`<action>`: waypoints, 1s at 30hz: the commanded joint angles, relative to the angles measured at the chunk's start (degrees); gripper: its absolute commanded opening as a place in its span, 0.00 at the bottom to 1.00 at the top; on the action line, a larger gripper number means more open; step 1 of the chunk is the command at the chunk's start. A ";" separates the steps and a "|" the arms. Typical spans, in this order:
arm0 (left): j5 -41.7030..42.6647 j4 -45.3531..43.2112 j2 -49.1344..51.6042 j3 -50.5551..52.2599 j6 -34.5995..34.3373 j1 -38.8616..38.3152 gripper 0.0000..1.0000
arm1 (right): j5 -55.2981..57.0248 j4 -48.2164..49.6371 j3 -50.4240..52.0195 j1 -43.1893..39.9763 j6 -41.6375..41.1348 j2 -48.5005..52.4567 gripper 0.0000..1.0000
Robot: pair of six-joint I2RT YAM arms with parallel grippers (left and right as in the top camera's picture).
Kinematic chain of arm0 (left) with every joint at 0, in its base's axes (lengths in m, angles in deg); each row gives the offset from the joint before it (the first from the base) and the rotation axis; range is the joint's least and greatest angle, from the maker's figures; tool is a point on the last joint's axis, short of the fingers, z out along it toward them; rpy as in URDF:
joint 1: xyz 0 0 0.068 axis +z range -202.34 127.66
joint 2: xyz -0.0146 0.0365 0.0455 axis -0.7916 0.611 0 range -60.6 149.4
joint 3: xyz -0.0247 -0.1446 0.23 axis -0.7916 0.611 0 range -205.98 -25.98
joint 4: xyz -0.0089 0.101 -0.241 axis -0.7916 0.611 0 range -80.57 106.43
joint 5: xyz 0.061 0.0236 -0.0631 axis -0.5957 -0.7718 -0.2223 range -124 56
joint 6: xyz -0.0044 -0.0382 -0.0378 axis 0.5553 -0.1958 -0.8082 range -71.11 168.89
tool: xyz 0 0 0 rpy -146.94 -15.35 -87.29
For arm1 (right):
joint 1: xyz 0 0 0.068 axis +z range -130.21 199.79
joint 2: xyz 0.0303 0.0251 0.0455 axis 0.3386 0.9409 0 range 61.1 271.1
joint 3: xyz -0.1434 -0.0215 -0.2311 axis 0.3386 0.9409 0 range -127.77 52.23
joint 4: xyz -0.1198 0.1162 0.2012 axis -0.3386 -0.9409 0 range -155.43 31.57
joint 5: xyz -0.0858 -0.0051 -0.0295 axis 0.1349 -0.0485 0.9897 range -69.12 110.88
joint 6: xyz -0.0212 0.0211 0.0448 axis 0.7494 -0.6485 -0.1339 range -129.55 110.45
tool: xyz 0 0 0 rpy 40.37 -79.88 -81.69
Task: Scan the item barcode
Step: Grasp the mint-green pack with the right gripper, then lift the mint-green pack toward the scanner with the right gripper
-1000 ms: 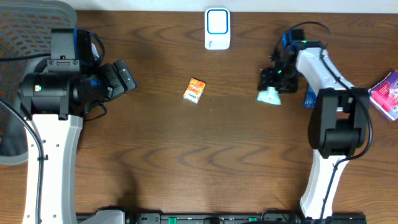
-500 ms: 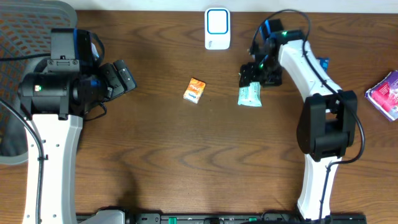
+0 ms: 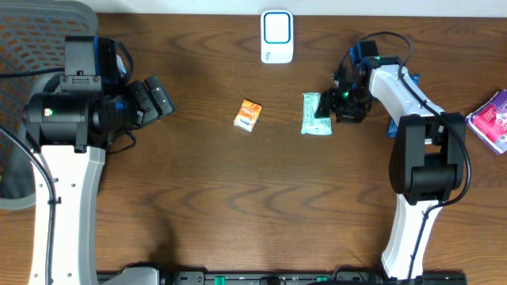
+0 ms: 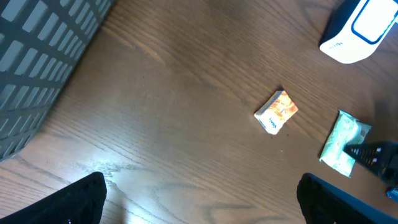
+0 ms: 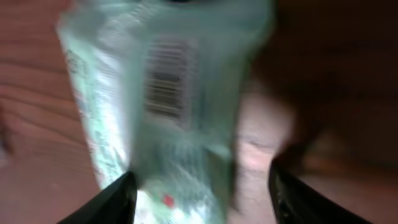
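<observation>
Mint-green packet is seen lying flat on the worktop, right of centre in the overhead view, below and to the right of the white scanner at top centre. Its barcode is turned upward and is visible, though blurred, in the right wrist view.

At the packet's right end the right pincer is placed with jaws parted. Bare worktop shows between the packet edge and one finger, so no grip is judged to be made yet. At the left of the overhead frame the left pincer is held wide open, with nothing in it.

Step in hand, as judged: the packet is to be grasped and presented to the scanner. Notes:
- Jaws are best centred across the packet's short end, clear of the barcode, so the code is not covered by a finger.
- The film looks soft and crinkly. A firm pinch on the sealed end is preferred, since droop or twist is likely with a loose one.
- The code is to be turned toward the scanner face and held flat and steady there.
- The orange packet, left of the mint one, is to be kept clear of on the way up.
</observation>
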 commanded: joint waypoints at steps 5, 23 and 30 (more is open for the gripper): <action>-0.37 0.20 -0.09 0.00 0.17 0.24 0.98 | -3.43 4.83 6.08 0.15 -1.95 0.79 0.17; -0.37 0.17 -0.09 0.00 0.17 0.24 0.98 | 72.15 -6.93 -11.08 12.90 -8.81 0.31 0.01; -0.37 0.20 -0.09 0.00 0.17 0.24 0.98 | 76.70 6.54 1.53 21.31 -8.79 0.90 0.09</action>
